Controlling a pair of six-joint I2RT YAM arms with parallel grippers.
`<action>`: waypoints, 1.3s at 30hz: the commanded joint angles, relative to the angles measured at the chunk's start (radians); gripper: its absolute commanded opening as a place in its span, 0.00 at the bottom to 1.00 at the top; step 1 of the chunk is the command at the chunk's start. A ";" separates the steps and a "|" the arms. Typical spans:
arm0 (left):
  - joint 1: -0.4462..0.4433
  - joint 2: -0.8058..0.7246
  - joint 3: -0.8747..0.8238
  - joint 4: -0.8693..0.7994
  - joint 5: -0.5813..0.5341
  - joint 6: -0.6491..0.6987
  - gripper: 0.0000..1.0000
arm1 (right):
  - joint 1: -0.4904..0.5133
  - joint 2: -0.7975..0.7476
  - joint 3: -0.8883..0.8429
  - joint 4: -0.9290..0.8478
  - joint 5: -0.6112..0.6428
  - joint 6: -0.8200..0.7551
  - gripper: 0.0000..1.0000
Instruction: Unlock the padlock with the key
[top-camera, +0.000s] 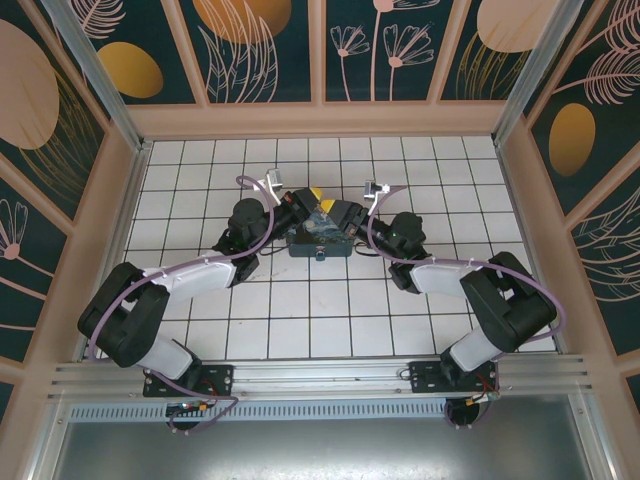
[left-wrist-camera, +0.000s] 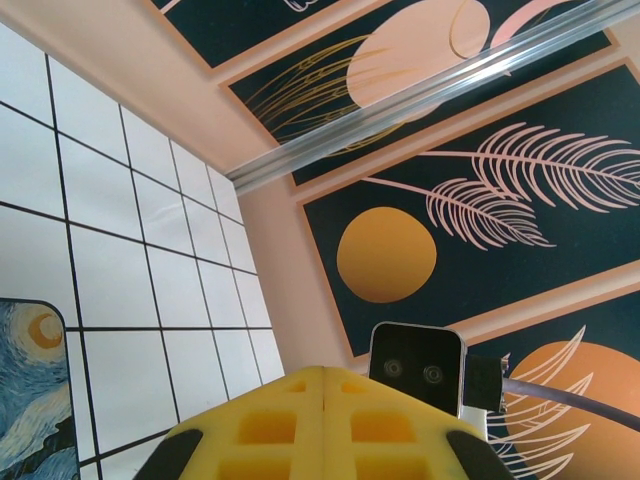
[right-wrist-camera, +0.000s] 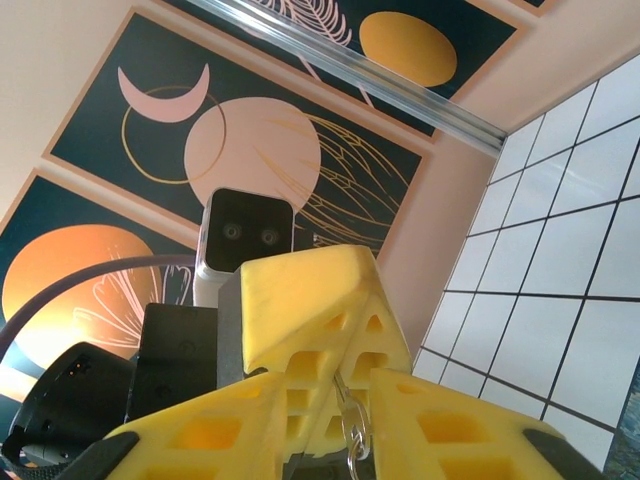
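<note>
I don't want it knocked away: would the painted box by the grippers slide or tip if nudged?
The painted box looks low and flat, so it would likely slide, not tip. The white tiles look smooth, so little would probably hold it.

Lower centre of the right wrist view: the padlock, its silvery shackle upright and visible between the yellow fingers of the right gripper, its body hidden below the frame edge.
</note>
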 joint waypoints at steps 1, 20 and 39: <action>0.001 -0.002 0.005 0.040 0.016 -0.001 0.00 | -0.006 0.023 0.006 0.085 -0.014 0.018 0.24; 0.001 0.006 0.010 0.046 0.010 -0.004 0.00 | 0.005 0.044 -0.007 0.117 -0.033 0.029 0.22; 0.000 0.005 0.009 0.044 0.002 -0.003 0.00 | 0.014 0.056 -0.017 0.131 -0.036 0.034 0.17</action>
